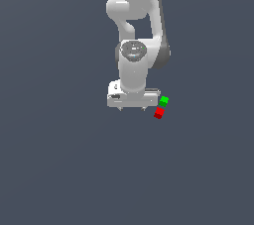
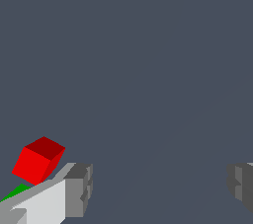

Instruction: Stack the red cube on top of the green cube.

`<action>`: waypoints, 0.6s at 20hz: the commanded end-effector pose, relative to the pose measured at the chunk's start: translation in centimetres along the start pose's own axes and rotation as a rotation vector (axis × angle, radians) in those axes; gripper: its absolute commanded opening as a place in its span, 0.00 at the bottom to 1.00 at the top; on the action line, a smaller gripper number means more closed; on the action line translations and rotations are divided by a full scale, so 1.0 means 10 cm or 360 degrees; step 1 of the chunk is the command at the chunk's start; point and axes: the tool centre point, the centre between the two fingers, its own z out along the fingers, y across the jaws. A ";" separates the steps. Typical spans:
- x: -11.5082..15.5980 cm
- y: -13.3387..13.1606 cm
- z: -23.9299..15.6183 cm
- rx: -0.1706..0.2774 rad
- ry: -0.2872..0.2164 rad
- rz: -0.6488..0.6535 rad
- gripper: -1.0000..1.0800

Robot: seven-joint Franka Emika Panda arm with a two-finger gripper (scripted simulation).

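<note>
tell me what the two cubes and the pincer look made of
Red cube and green cube: flat, matte solid colour with no texture, maybe plastic; a render leaves it open. Pincer: smooth white body, grey ridged fingertips, perhaps rubbery.

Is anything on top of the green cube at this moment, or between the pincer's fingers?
Nothing sits on the green cube; the red cube lies beside it on the floor. The pincer is open and empty. In the wrist view a finger covers most of the green cube.

The arm (image 1: 134, 65) looks smooth, glossy white; red cube (image 2: 37, 161) and green cube (image 1: 164, 100) matt, plain; floor (image 1: 59, 159) flat matt grey.
</note>
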 end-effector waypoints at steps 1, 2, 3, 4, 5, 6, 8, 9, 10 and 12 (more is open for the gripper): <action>0.00 0.00 0.00 0.0000 0.0000 0.0000 0.96; 0.00 0.00 0.00 0.0000 0.0000 0.0000 0.96; 0.00 -0.01 0.00 0.0000 0.0000 0.0003 0.96; -0.01 -0.01 0.01 0.0000 0.0000 0.0007 0.96; -0.01 -0.02 0.01 0.0000 0.0001 0.0012 0.96; -0.02 -0.03 0.02 0.0000 0.0001 0.0019 0.96; -0.04 -0.06 0.03 -0.0001 0.0002 0.0036 0.96; -0.05 -0.08 0.04 -0.0001 0.0003 0.0047 0.96; -0.07 -0.10 0.05 -0.0001 0.0004 0.0060 0.96; -0.10 -0.16 0.08 -0.0002 0.0006 0.0089 0.96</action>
